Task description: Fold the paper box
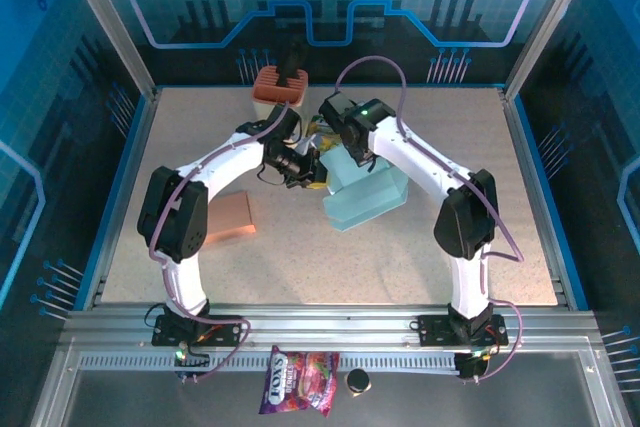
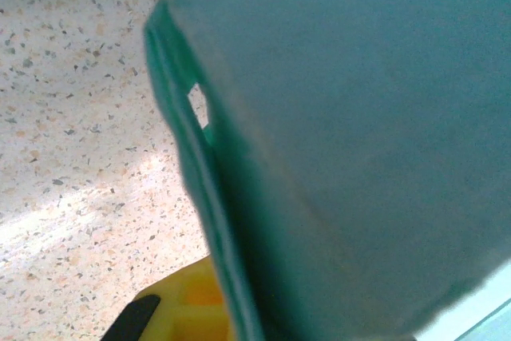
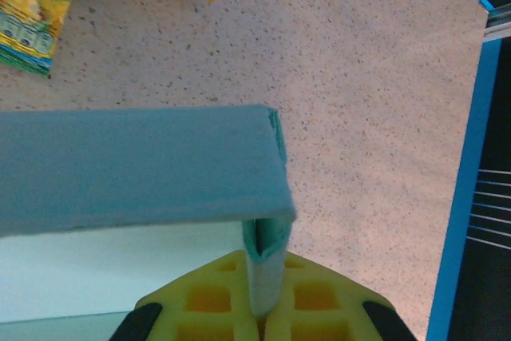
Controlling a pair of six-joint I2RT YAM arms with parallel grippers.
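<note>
The teal paper box (image 1: pixel 365 197) sits partly formed in the middle of the table, and both grippers are at its edges. My right gripper (image 3: pixel 266 309) is shut on a folded flap of the paper box (image 3: pixel 136 165), which is pinched between its yellow fingers (image 3: pixel 207 301). From the top, my right gripper (image 1: pixel 352 157) reaches down onto the box's back edge. My left gripper (image 1: pixel 312 169) is at the box's left side. In the left wrist view the box wall (image 2: pixel 351 133) runs down past one yellow finger (image 2: pixel 188 305) and hides the other.
A flat orange-brown card (image 1: pixel 228 217) lies left of the box. An orange container (image 1: pixel 280 87) stands at the back. Snack packets (image 3: pixel 32 5) lie behind the box. A candy bag (image 1: pixel 298 382) rests on the front ledge. Blue frame walls (image 1: pixel 535 187) border the table.
</note>
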